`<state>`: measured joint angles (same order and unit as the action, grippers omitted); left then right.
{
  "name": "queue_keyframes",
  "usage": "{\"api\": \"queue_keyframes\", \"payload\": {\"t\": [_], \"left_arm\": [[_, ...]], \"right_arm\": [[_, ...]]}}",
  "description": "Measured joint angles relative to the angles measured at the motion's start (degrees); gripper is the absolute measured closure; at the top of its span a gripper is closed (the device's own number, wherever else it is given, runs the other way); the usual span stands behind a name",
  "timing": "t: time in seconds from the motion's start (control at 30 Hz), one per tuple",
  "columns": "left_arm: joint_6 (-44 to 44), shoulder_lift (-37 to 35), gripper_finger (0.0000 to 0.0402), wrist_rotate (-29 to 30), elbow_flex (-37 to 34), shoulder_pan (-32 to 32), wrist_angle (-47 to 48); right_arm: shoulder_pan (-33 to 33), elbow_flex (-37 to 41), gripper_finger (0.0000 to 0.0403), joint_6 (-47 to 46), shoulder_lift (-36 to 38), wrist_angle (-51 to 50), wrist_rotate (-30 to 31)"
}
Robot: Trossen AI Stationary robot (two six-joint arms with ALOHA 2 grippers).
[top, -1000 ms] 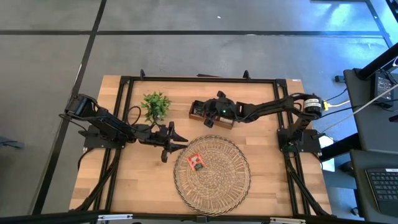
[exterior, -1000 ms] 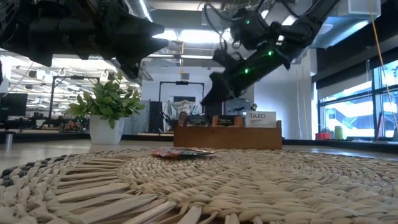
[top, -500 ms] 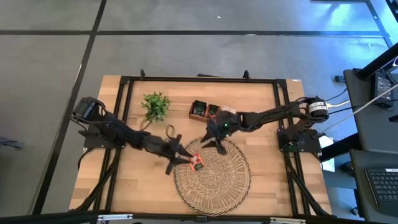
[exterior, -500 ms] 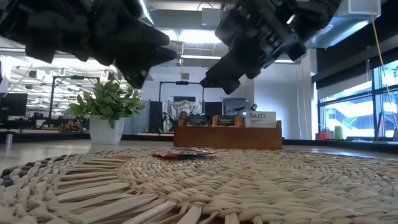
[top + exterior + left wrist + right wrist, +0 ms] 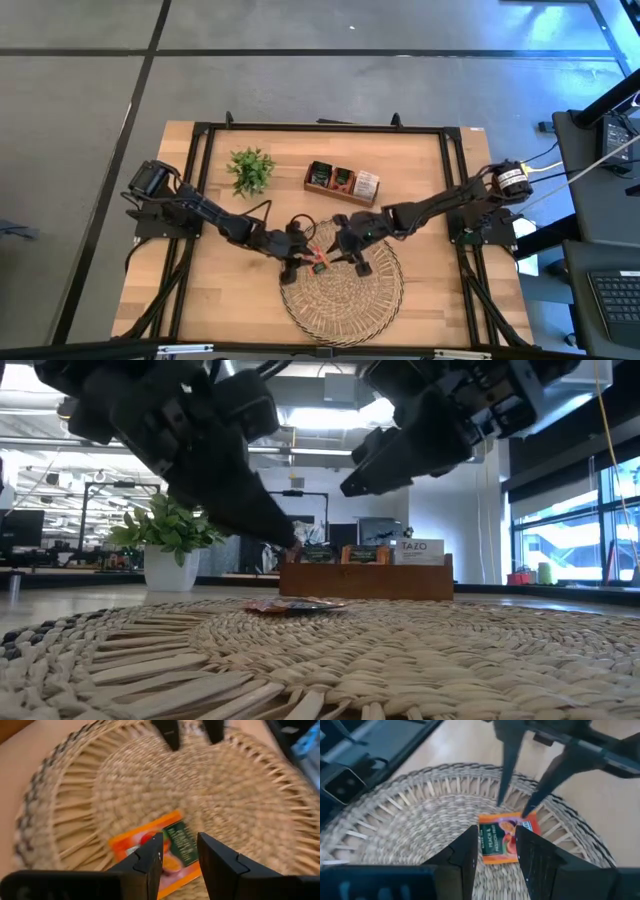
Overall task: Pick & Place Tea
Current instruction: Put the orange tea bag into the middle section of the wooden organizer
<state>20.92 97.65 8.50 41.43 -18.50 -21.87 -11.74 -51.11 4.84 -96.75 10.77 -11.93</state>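
Observation:
One orange tea sachet (image 5: 318, 263) lies flat on the far left part of the round woven tray (image 5: 345, 300). My left gripper (image 5: 303, 252) hovers just left of the sachet and my right gripper (image 5: 340, 250) just right of it. Both are open, slant down toward it and hold nothing. In the left wrist view the sachet (image 5: 150, 851) shows beyond my left gripper (image 5: 179, 851). In the right wrist view the sachet (image 5: 506, 839) shows beyond my right gripper (image 5: 496, 840). More tea (image 5: 330, 177) stands in the wooden box (image 5: 342, 195).
A small green plant (image 5: 250, 168) in a white pot stands at the far left of the table, left of the box. The two grippers face each other closely over the tray's far left part. Bare wood (image 5: 225, 290) lies left of the tray.
My left gripper has moved right and toward the near edge, from the tray's far left rim to beside the sachet, sinking clearly. My right gripper has swung from the wooden box toward the near edge, to over the tray. The sachet has stayed where it was.

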Motion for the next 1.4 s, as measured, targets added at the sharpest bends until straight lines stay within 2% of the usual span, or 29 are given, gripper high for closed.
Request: {"api": "queue_keyframes", "payload": {"t": [0.13, 0.3, 0.47, 0.83, 0.9, 1.0, 1.07, 1.27, 1.4], "left_arm": [[1.0, 0.4, 0.0286, 2.5, 0.0, 0.2, 2.5], [1.0, 2.8, 0.0287, 0.0, 0.1, 0.3, 2.4], [2.7, 5.5, 0.0288, -0.9, 0.1, 0.3, 2.0], [12.4, 7.1, 0.0288, 0.4, 0.2, 0.3, 0.6], [15.1, 7.1, 0.0288, 0.6, 0.2, 0.3, 0.4], [18.2, 7.1, 0.0288, 0.8, 0.2, 0.3, 0.5], [20.2, 7.1, 0.0288, 0.9, 0.1, 0.3, 0.5], [24.0, 7.2, 0.0288, 1.6, 0.1, 0.3, 0.5], [26.3, 7.2, 0.0288, 2.1, 0.1, 0.3, 0.5]], "right_arm": [[-2.4, 0.0, 0.0270, -0.1, -1.2, 0.0, 6.1], [-3.7, 0.0, 0.0270, -2.7, -3.9, 0.0, 7.0], [-5.0, 0.0, 0.0269, 0.3, -6.9, 1.0, 7.4], [-6.0, 0.0, 0.0269, 3.9, -12.0, 4.5, 17.3], [-6.0, 0.0, 0.0269, 1.6, -12.0, 4.5, 20.2], [-5.9, 0.0, 0.0269, -7.6, -11.5, 4.0, 23.9], [-5.5, 0.0, 0.0269, -15.8, -11.2, 2.8, 22.8], [-3.7, 0.0, 0.0269, -36.7, -11.1, 2.7, 4.7], [-3.4, 0.0, 0.0269, -45.4, -11.1, 2.7, 2.1]]}}
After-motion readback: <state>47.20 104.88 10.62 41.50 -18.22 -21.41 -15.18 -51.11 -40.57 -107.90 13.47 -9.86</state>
